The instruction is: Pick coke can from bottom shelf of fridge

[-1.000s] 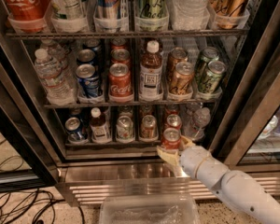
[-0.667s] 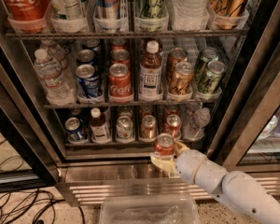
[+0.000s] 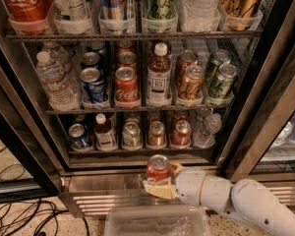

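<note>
Gripper (image 3: 164, 181) clamped on coke can (image 3: 157, 167); can upright. Can sits outside the fridge (image 3: 263, 102), in front of steel base panel (image 3: 101, 183), just below bottom shelf (image 3: 113, 152). Arm (image 3: 246, 201) enters from lower right

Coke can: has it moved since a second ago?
Yes. In the gripper, the coke can moved down-left off the bottom shelf, to the fridge base panel.

Red coke can (image 3: 158, 167) in cream gripper (image 3: 164, 180), before fridge (image 3: 103, 183).
</note>
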